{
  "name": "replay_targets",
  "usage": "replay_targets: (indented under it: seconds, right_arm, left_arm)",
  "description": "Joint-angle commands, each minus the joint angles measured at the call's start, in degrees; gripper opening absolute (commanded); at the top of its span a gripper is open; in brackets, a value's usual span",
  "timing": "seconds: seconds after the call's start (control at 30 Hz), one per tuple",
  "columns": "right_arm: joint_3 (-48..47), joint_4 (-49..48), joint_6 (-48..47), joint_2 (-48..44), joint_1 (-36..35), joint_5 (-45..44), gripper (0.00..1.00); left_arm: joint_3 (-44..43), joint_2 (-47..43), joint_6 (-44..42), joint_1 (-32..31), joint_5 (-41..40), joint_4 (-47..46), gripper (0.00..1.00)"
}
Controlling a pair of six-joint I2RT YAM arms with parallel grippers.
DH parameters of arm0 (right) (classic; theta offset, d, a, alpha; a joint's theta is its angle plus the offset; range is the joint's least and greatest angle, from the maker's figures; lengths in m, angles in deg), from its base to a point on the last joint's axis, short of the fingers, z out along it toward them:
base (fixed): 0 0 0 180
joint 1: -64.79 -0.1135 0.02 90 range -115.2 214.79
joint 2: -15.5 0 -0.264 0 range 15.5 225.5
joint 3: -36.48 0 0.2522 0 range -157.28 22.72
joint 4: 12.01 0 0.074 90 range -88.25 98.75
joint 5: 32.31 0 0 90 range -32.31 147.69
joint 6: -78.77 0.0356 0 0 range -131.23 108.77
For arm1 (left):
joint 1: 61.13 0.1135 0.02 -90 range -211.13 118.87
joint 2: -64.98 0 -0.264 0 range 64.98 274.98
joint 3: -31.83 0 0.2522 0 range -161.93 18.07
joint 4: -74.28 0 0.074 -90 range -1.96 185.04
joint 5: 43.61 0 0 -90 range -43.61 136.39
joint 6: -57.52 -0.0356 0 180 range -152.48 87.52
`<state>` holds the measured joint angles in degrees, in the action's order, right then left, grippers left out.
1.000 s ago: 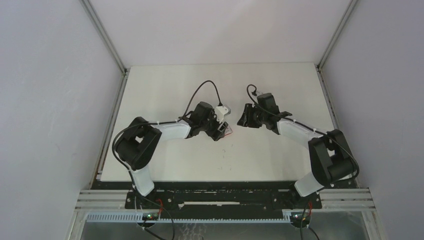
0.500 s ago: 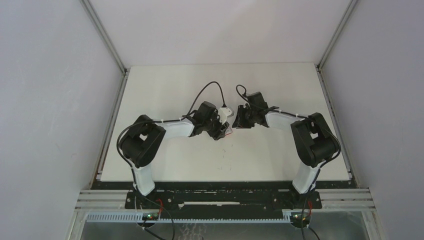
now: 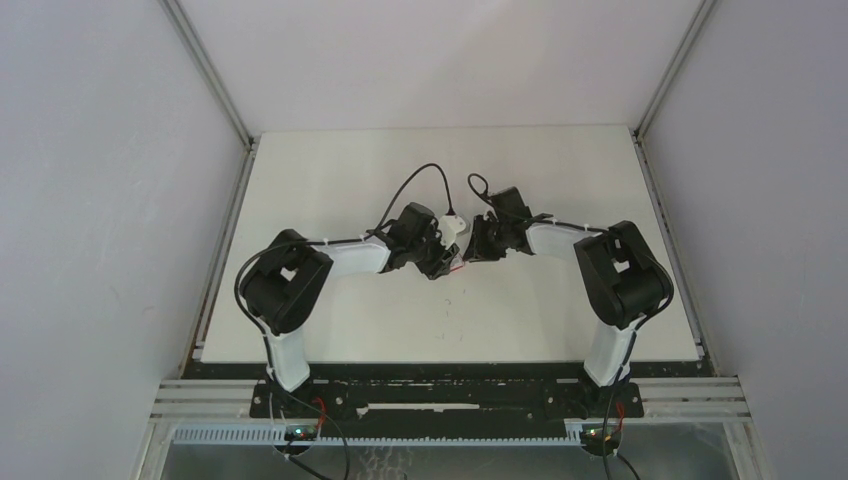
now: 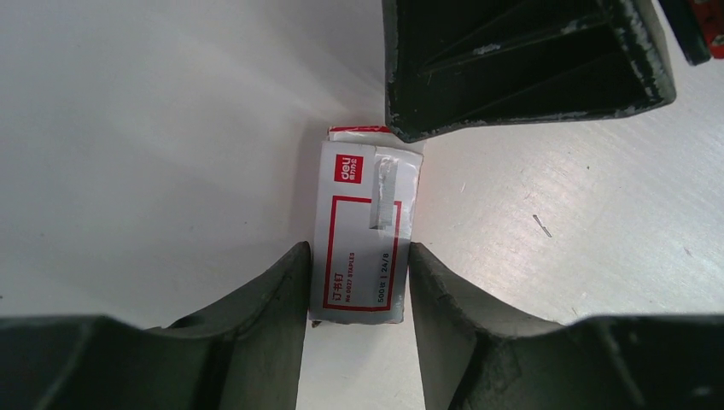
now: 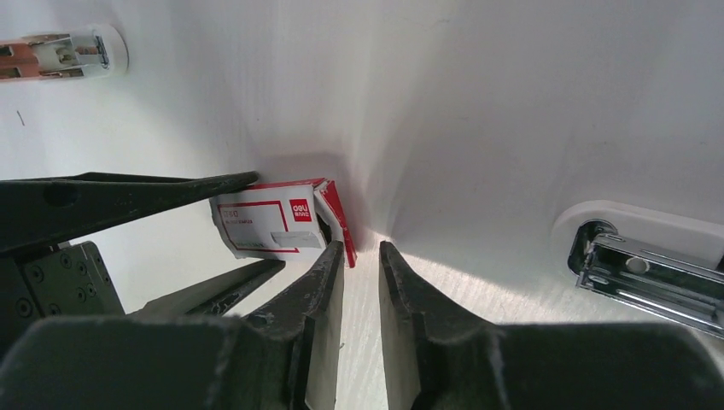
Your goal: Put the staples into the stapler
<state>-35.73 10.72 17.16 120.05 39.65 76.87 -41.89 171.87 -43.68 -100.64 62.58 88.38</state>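
Grey walls [image 3: 90,220] close around a white table [image 3: 320,180], and both arms meet near the centre of the overhead view. On the table at mid frame lie the staples [image 4: 365,231], a flat red-and-white box. The left claw [image 4: 359,252] is half spread, its fingers [image 4: 273,299] hugging both long sides of the box. The right claw [image 5: 360,256] is nearly pressed together, with a thin gap and nothing in it. One of its tips touches the box's red end. In the right wrist view the stapler [image 5: 649,273] lies at right, and a pink-and-white clip [image 5: 60,49] lies at upper left.
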Motion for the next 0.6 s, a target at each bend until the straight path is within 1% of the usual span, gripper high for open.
replay_targets:
  seconds: [0.0,0.2,0.3,0.4,0.47,0.57]
  right_arm:
    - [-1.91,-1.23,0.92,0.58,-0.46,1.54,0.20]
    - [-1.92,-1.68,1.04,1.47,-0.62,2.13,0.20]
    - [-1.92,-1.83,0.96,1.96,-0.61,3.02,0.17]
    - [-1.92,-2.19,0.48,2.23,-0.85,4.46,0.12]
    - [-1.92,-2.14,0.20,2.11,-0.93,4.46,0.00]
    - [-1.92,-1.87,-0.06,1.51,-0.58,3.62,0.00]
  left_arm:
    - [-2.79,0.50,-1.22,-0.48,-0.30,0.90,0.49]
    - [-2.79,0.46,-1.23,-0.57,-0.36,0.97,0.48]
    - [-2.79,0.46,-1.20,-0.64,-0.45,0.97,0.48]
    - [-3.00,0.55,-1.28,-0.66,-0.49,1.26,0.48]
    - [-3.18,0.59,-1.41,-0.73,-0.85,1.62,0.48]
    - [-3.14,0.40,-1.74,-0.75,-1.52,1.98,0.48]
